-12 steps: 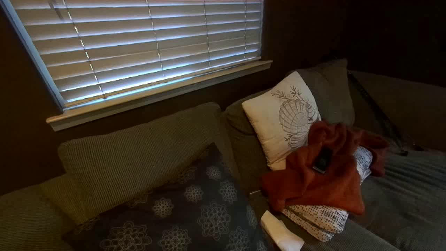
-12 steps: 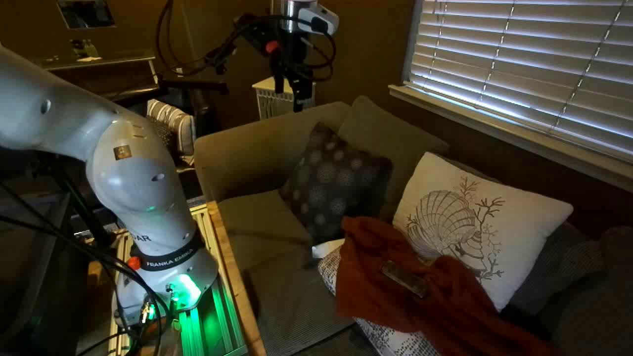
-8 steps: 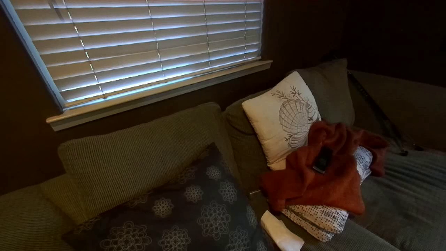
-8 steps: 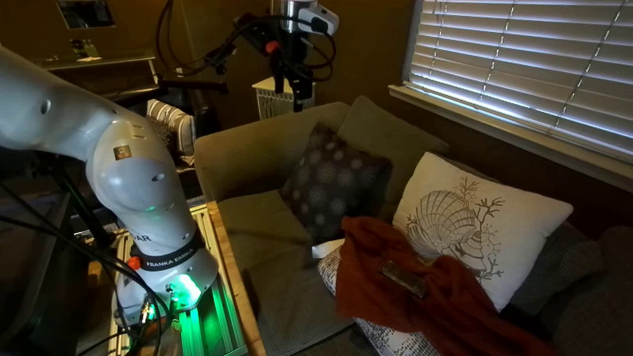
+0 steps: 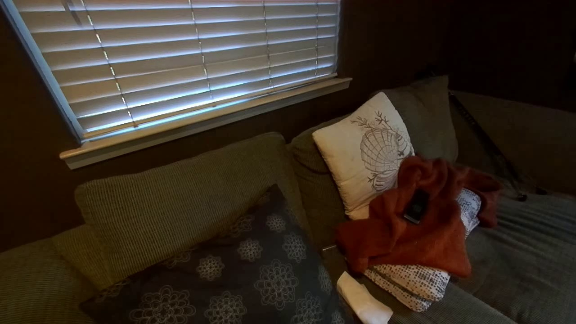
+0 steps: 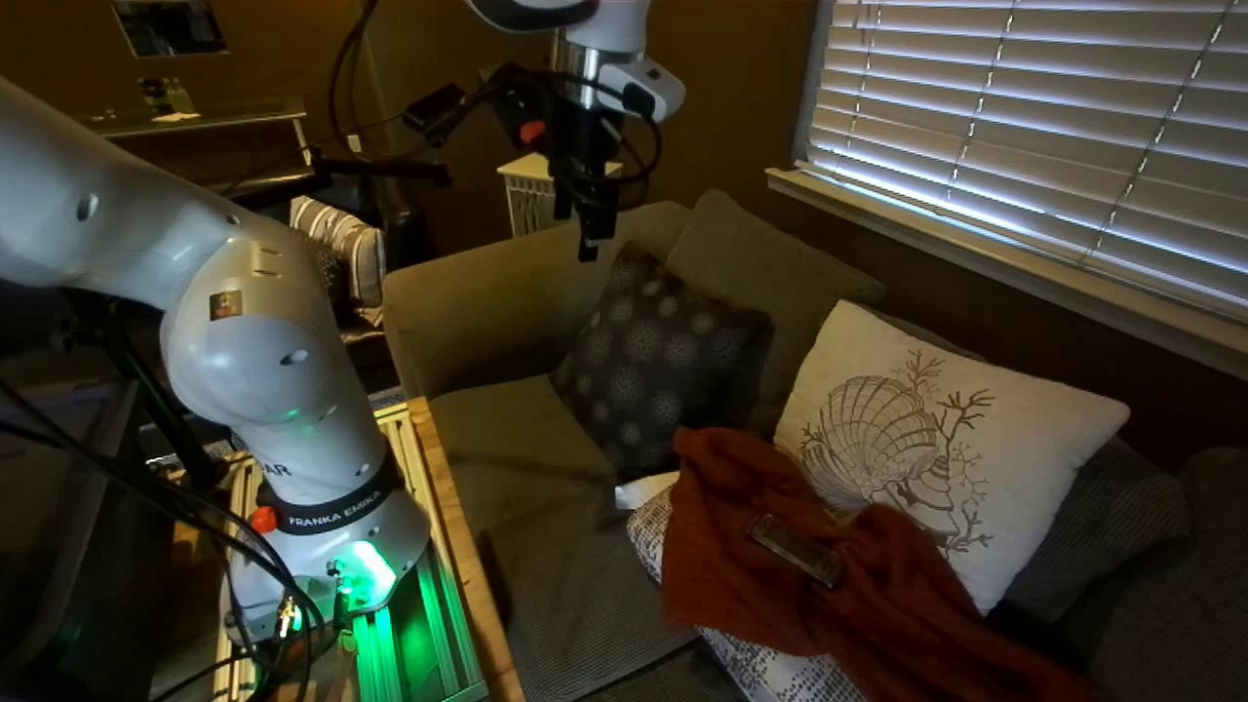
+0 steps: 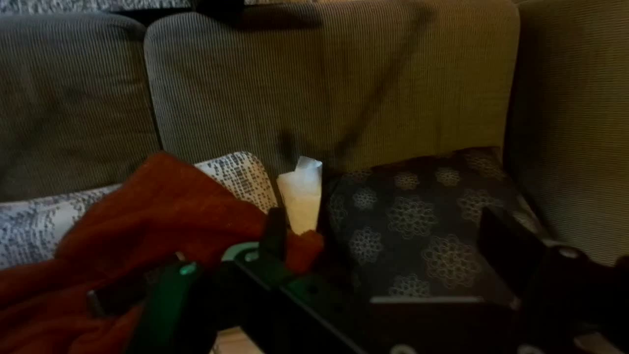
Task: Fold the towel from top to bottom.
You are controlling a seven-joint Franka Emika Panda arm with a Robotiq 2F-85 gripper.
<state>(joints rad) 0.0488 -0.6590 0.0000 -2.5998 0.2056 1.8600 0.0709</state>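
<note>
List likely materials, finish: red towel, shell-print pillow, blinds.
Red towel: soft matte fabric, perhaps fleece or knit; it slumps in loose folds.
Shell-print pillow: matte cloth cover, probably cotton; plump shape, no sheen.
Blinds: smooth, rigid-looking; straight flat slats. Painted wood or plastic, can't tell.

The gripper [image 7: 385, 223], fingers [image 7: 275, 236] wide apart, hangs in free air above the sofa [image 5: 189, 202] — the dark flower-print pillow [image 7: 410, 221] leaning lower down. From the robot's base [image 6: 327, 546], a low way runs over the seat [image 6: 556, 556] to the towel [image 6: 726, 531]. The white shell-print pillow [image 6: 946, 458] walls off its rear, and a dark slab [image 6: 795, 549] obstructs its middle. The gap between gripper and sofa arm [image 6: 487, 292] is hard to judge.
</note>
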